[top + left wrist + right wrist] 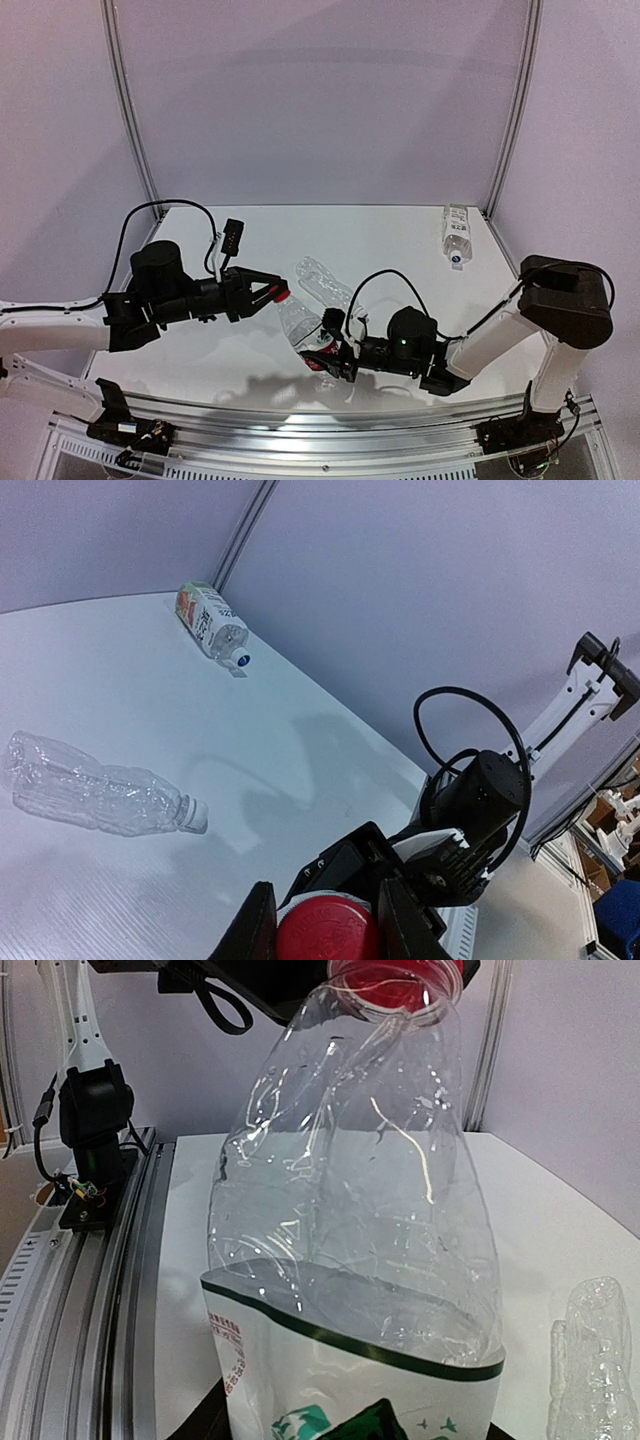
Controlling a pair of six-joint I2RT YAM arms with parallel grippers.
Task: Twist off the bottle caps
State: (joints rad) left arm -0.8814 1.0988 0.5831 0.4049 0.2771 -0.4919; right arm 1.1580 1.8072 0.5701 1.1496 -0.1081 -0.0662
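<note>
The left tool [272, 293] clenched the red cap [327, 930] while the right tool [328, 358] gripped the tilted bottle [350, 1210] by its labelled base.

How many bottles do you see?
3: red-capped clear plastic bottle between left hand and right hand; clear ribbed bottle lying mid-table; labelled clear bottle at far right corner.

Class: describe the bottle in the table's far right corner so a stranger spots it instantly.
Look to the white table's far right corner, by the metal post. A white-labelled bottle lies there on its side, alone. The ribbed bottle mid-table is bare, and the red-capped bottle is held in the jaws; this one lies untouched.
</note>
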